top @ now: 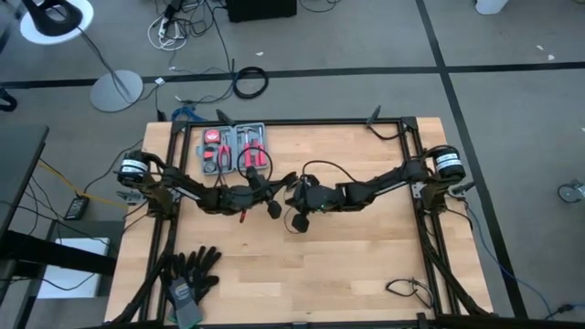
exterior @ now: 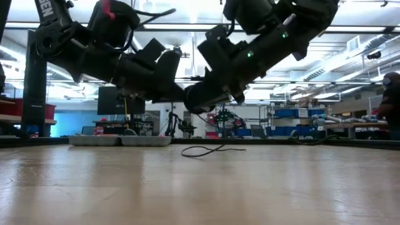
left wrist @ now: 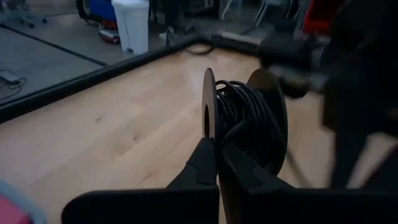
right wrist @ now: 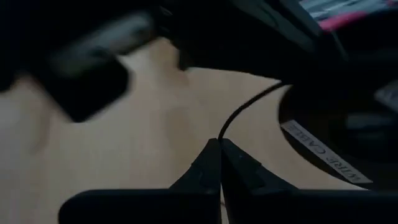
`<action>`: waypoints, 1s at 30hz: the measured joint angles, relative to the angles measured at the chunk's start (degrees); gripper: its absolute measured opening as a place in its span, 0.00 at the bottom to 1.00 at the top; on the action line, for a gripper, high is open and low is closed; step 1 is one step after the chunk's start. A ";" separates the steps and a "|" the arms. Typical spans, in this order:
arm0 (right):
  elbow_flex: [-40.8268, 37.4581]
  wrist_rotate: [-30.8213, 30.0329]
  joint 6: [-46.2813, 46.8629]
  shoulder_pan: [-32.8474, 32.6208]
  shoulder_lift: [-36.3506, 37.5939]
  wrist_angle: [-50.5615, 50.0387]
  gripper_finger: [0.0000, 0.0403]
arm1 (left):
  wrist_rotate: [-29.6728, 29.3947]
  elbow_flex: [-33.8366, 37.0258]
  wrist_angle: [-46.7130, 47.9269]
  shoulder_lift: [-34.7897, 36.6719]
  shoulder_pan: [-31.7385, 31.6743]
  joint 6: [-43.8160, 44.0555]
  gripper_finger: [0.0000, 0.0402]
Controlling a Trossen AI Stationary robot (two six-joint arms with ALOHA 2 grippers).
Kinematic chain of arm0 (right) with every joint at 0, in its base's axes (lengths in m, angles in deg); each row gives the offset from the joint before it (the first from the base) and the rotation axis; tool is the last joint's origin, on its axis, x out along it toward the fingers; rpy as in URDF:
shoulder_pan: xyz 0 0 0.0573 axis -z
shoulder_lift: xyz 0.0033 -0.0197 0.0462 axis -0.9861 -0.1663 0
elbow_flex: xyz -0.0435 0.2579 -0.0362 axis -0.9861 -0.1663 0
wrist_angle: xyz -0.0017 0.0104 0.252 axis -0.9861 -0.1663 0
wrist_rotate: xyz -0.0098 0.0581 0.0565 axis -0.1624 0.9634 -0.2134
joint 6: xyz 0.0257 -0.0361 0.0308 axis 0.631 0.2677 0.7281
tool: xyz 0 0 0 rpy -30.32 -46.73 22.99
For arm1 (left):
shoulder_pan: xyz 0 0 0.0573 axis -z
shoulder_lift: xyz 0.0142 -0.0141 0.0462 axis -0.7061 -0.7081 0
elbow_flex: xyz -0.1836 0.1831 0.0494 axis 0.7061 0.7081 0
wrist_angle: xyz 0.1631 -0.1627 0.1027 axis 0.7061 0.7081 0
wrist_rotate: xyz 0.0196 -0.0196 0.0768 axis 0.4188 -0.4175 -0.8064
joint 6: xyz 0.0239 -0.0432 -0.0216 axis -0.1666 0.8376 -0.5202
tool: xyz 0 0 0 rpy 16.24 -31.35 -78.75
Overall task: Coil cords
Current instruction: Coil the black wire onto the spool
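While held aloft over the middle of the pale wooden tabletop (top: pixel 366 265), best kept steady: small black plastic spool (left wrist: pixel 245 118), flanges upright, axle lying level, pinched at one rim by left gripper (left wrist: pixel 216 149), clamped tight. Right gripper (right wrist: pixel 219 144) likewise closed, nipping thin black wire (right wrist: pixel 249 104); feed taut, turn by turn. Loose tail of wire trailing across tabletop behind.

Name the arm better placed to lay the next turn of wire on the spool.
Right, likely: its tool is shut on the thin black wire, while the left tool grips the spool by its flange.
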 joint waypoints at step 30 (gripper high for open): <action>-3.63 -8.43 13.87 0.00 -2.76 -9.26 0.19 | -6.62 18.01 -24.57 0.00 6.80 6.90 0.00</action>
